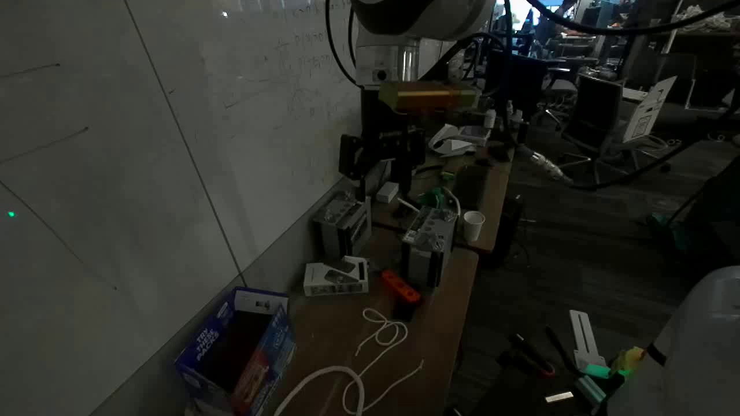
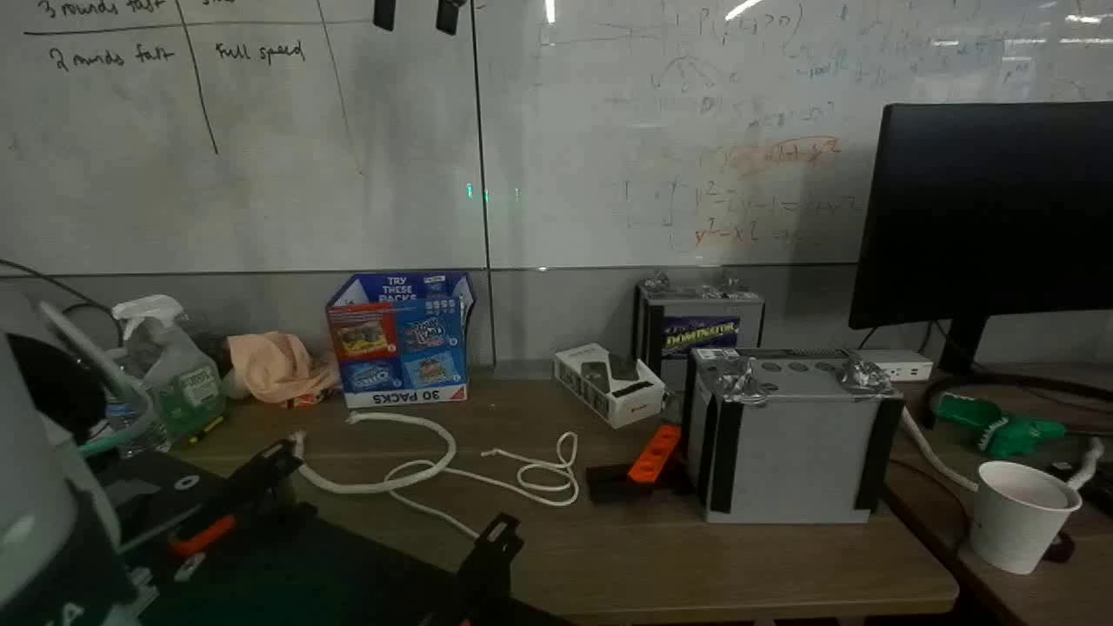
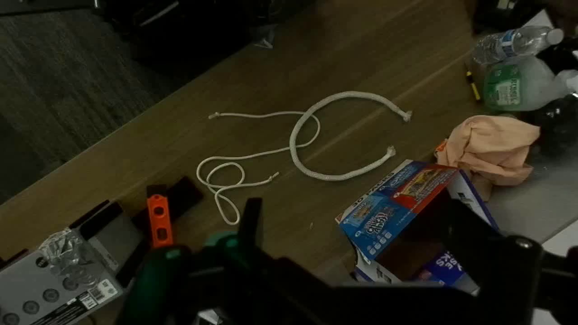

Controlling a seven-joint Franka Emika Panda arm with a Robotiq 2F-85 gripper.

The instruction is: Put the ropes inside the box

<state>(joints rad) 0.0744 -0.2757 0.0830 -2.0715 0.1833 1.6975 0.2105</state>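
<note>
Two white ropes lie on the wooden table. The thin rope (image 3: 253,156) has loose loops at one end; it also shows in both exterior views (image 1: 399,381) (image 2: 496,483). The thick rope (image 3: 293,140) forms an open curve across part of the thin rope and shows in both exterior views (image 1: 335,368) (image 2: 452,445). The blue box (image 3: 384,212) stands open-topped by the wall in both exterior views (image 1: 272,352) (image 2: 400,348); its inside is dark. My gripper (image 1: 383,188) is open and empty, high above the table. Its fingertips show at the top in an exterior view (image 2: 416,16).
Two grey cases (image 2: 791,461) (image 1: 341,231) and a white printed carton (image 2: 609,382) stand beside the ropes. An orange tool (image 3: 159,219) lies near a case. A peach cloth (image 3: 490,144) and a spray bottle (image 3: 519,85) are beyond the box. A paper cup (image 2: 1022,517) stands farther along.
</note>
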